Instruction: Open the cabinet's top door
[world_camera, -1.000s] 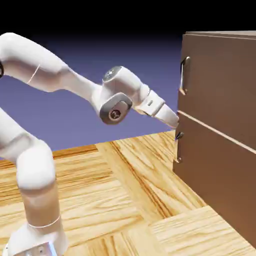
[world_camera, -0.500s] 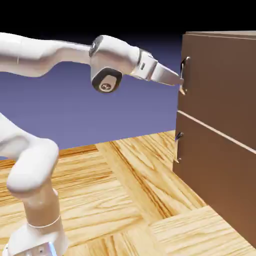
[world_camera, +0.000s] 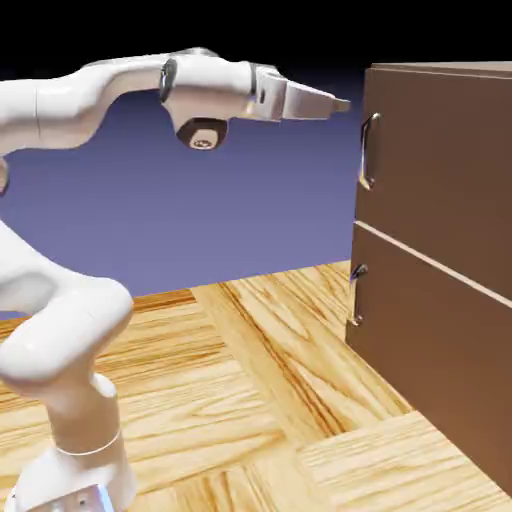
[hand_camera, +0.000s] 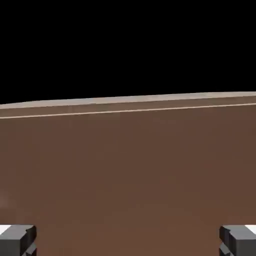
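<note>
Facing brown cabinet (world_camera: 440, 180), gripper (world_camera: 343, 105) wide open

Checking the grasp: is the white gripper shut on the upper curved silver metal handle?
No, the open gripper stands clear of that handle.

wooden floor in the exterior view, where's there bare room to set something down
Bare boards run between the arm's base and the cabinet. It is bare too along the cabinet front, where the lower handle juts out.
</note>
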